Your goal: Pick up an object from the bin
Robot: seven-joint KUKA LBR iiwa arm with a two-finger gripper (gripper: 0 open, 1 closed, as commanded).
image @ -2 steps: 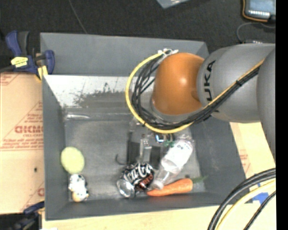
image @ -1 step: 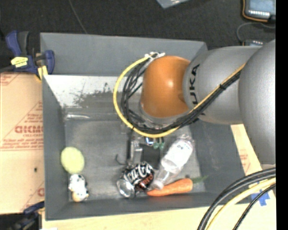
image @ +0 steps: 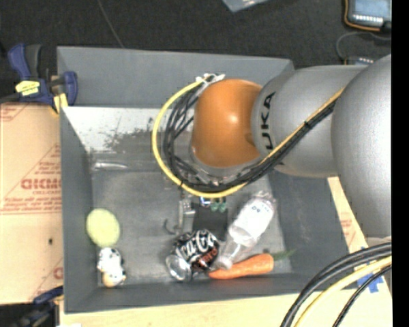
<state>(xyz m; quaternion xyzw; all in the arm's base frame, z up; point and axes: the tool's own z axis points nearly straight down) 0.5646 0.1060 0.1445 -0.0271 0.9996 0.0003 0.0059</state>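
Note:
My gripper [image: 186, 221] hangs below the orange wrist cover, low in the middle of the bin near the front. Just beneath it, slightly to the right, lies a crushed black can with white lettering [image: 193, 252]. A clear plastic bottle with a white label [image: 249, 226] lies at a slant to the right of the gripper, its neck pointing down toward the can. An orange carrot [image: 243, 268] rests along the front wall, touching the can and the bottle's neck. I see nothing held in the gripper.
A yellow-green ball [image: 103, 227] sits at the left of the bin floor. A small white and black toy animal [image: 111, 267] lies in the front left corner. The arm and its cables cover the back right of the bin.

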